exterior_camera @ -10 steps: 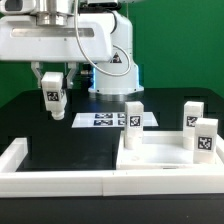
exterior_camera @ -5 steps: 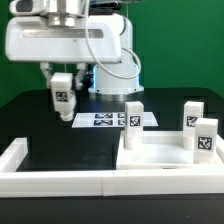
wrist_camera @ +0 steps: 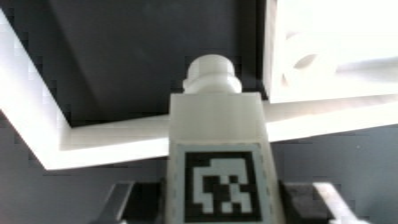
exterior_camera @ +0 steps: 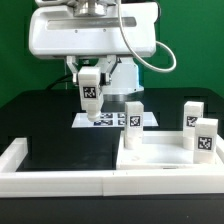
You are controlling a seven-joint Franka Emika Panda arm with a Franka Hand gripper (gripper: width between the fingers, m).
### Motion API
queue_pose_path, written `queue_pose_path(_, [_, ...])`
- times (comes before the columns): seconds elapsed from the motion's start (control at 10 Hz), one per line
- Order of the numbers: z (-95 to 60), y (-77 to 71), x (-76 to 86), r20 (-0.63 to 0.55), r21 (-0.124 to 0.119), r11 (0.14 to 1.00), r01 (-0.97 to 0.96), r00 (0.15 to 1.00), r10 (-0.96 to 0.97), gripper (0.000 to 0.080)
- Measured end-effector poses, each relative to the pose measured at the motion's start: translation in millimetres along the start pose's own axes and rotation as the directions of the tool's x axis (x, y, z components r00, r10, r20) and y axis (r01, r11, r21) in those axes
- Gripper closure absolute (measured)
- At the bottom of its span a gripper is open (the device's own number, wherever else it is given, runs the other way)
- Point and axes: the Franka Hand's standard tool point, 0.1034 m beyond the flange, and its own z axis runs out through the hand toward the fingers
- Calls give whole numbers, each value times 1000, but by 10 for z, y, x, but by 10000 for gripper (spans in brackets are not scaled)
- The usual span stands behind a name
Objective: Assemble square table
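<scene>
Spreading under everything is the black bench [exterior_camera: 40, 120], and I am hanging my arm above its middle. Lying at the exterior view's right is the square tabletop [exterior_camera: 160, 160], the large white slab with a raised rim, with three legs standing on it: one leg [exterior_camera: 132, 123] at its far-left corner, a second leg [exterior_camera: 193, 114] far back on the right, and a third leg [exterior_camera: 205, 139] nearest the right edge, each showing a black-and-white tag. Running along the front and up the exterior view's left is the white border rail [exterior_camera: 40, 172]. Lying flat behind the tabletop is the marker board [exterior_camera: 104, 120]. I am clasping the fourth leg [exterior_camera: 90, 92] in my pincer [exterior_camera: 90, 82], holding it upright in the air above the marker board, apart from the tabletop. In the wrist view this leg [wrist_camera: 217, 140] is sitting between my two fingers, its tag facing the camera and its rounded peg pointing away.
</scene>
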Motion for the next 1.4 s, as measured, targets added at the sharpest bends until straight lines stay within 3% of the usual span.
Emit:
queue_pose_path(0.1, [-2,10,19,-13,-5,1000,1,1000,-2,509])
queue_pose_path(0.3, [-35,108,58,-132,-58,998,15,991,-23,509])
queue_pose_path(0.4, [-17,73,23,-132,-59,998,25,991,-32,509])
queue_pose_path(0.8, [39,-470,101,-147,-6,996,89,985,-89,509])
queue_pose_path(1.4, [81,-480,123,-164,-13,995,102,981,-103,509])
